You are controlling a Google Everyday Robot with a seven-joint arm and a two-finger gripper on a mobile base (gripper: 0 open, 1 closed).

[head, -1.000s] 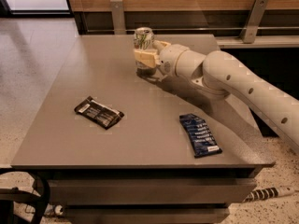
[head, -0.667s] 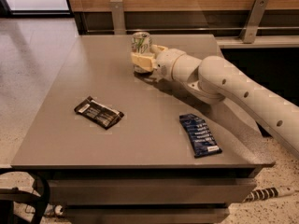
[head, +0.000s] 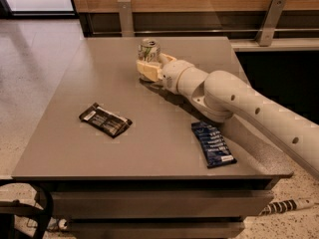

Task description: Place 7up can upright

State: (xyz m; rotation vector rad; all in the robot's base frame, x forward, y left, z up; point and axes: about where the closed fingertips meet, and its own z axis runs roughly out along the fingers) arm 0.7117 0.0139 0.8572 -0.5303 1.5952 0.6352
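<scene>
The 7up can (head: 148,50), white-silver with green markings, stands upright near the back middle of the grey table (head: 164,148). My gripper (head: 148,68) is around the can's lower part, its cream fingers (head: 144,69) on either side of it. The white arm reaches in from the right across the table. The can's base is hidden behind the fingers, so I cannot tell whether it rests on the table.
A flat black packet (head: 105,119) lies on the left of the table. A flat blue packet (head: 213,143) lies at the front right, close under the arm. A wooden wall and metal rail posts (head: 125,17) run behind the table.
The gripper and can have moved a little down and to the left. The can stays upright in the fingers.
</scene>
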